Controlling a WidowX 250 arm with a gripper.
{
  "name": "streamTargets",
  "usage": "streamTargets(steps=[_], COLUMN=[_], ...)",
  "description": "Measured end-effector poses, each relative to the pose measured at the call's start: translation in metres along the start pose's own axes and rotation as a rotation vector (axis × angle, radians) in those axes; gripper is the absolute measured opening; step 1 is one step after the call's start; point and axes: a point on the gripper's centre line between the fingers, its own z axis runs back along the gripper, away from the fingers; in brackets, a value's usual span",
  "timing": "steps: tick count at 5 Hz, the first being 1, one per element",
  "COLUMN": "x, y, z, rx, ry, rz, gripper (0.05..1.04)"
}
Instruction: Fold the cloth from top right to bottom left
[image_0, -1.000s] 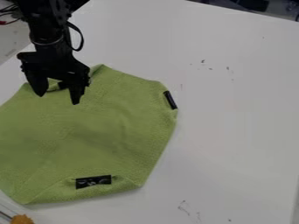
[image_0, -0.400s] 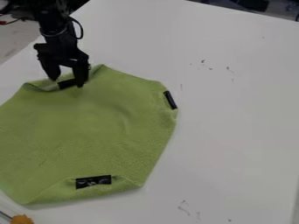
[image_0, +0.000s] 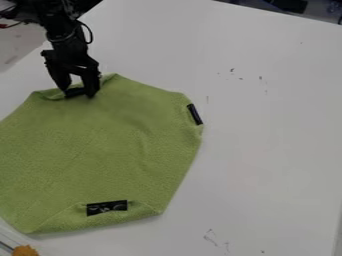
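Note:
The gripper (image_0: 79, 95) hangs at the upper left, over the top edge of the green cloth (image_0: 100, 145). Its two fingers stand apart, one on each side of a black patch at that edge, and it is open. Whether the fingertips touch the cloth I cannot tell. The cloth lies mostly flat with its corners turned in. Another black patch sits at the right corner and one more on the folded bottom edge.
A white table (image_0: 267, 135) lies under the cloth and stretches to the right. An orange object (image_0: 25, 250) is at the bottom left corner, beside the cloth's lower edge. Dark cables show at the top left.
The gripper has moved up and slightly right, from over the cloth's upper left part to the black patch at its top edge. The cloth's top left edge has shifted slightly.

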Motion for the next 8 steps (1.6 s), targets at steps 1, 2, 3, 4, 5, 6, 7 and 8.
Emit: streamTargets(steps=[1,2,3,4,5,6,7,8], x=[-0.001,-0.002,-0.002,0.003,0.011,0.020,0.026,0.017], y=[0.000,0.000,0.000,0.005,0.009,0.007,-0.009,-0.038], z=[-0.001,-0.001,0.000,0.007,0.014,0.027,0.054,0.073], rx=[-0.007,-0.006,-0.006,0.014,0.064,0.107,0.131,0.112], ry=[0.008,0.014,0.021,0.026,0.033,0.019,-0.020,-0.013], rz=[-0.012,-0.004,-0.001,0.000,-0.006,-0.040,-0.059,-0.065], gripper=[0.690,0.418,0.221,0.093,0.058,0.056,0.056,0.055])
